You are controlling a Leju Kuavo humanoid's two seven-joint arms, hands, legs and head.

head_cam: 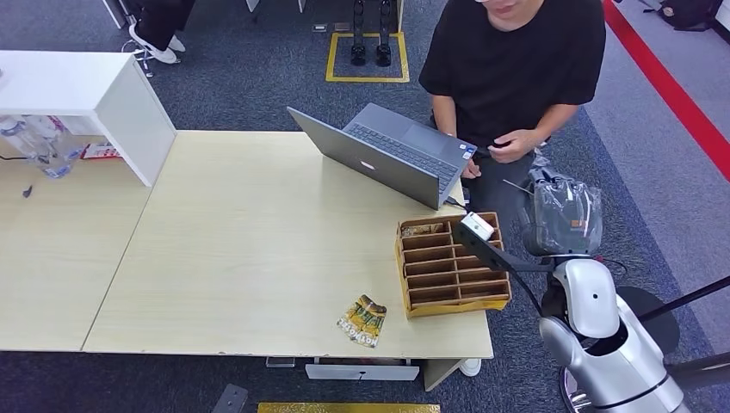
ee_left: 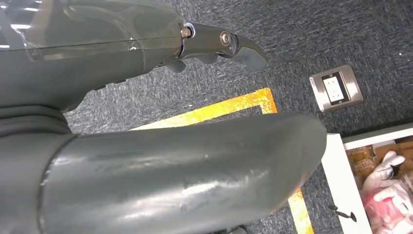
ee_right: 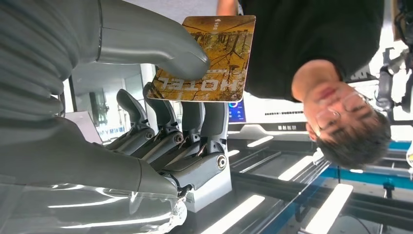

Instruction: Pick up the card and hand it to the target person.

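So the right hand has the card pinched — a brown-and-gold plastic hotel key card with "HOTEL" printed on it, thumb on one face and the dark fingers behind the other. In the head view that hand sits wrapped in clear plastic just past the wooden slotted card organiser, on the side toward the person in the black t-shirt, who's crouched just beyond that organiser with a hand held near the chest, not reaching out yet.

What worries me: the grip looks like it only catches one edge of the card, so most of it sticks out free. Any jerk of the arm could twist it loose, I'd guess — and it'd land on the carpet, not the pale wood worktop. Letting go before the person has it would do the same.

The left hand hangs over the dark carpet, holding nothing, fingers seemingly loose and apart. There's also a fan of yellow cards near the organiser, probably irrelevant.
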